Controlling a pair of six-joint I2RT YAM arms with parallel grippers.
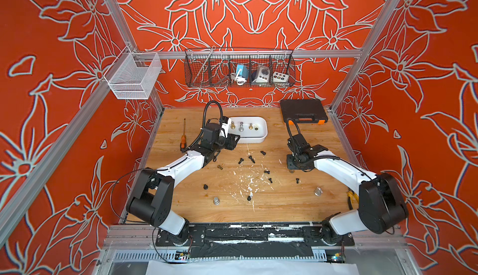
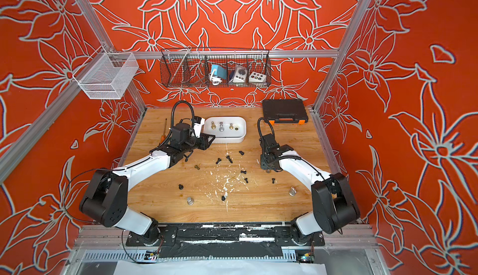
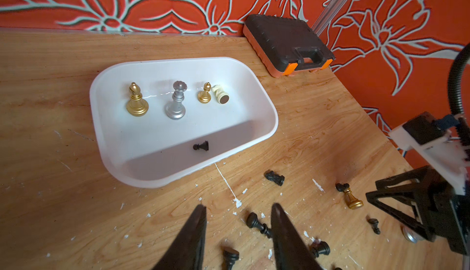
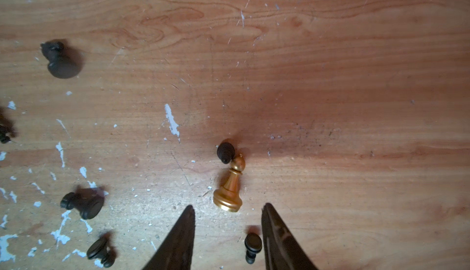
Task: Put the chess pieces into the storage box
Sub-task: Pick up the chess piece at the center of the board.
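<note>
The white storage box at the back of the table holds a gold bishop, a silver queen and a small gold piece, all upright. A cream knight and a black pawn lie in it too. My left gripper hovers open and empty by the box's near-left corner, over loose black pieces. My right gripper is open low over the table. A black pawn lies between its fingers, and a fallen gold bishop lies just past the tips.
Several black pieces lie scattered mid-table, with a gold one and two silver ones. A black case sits back right, a screwdriver far left, and pliers by the right arm. Wire baskets hang on the back wall.
</note>
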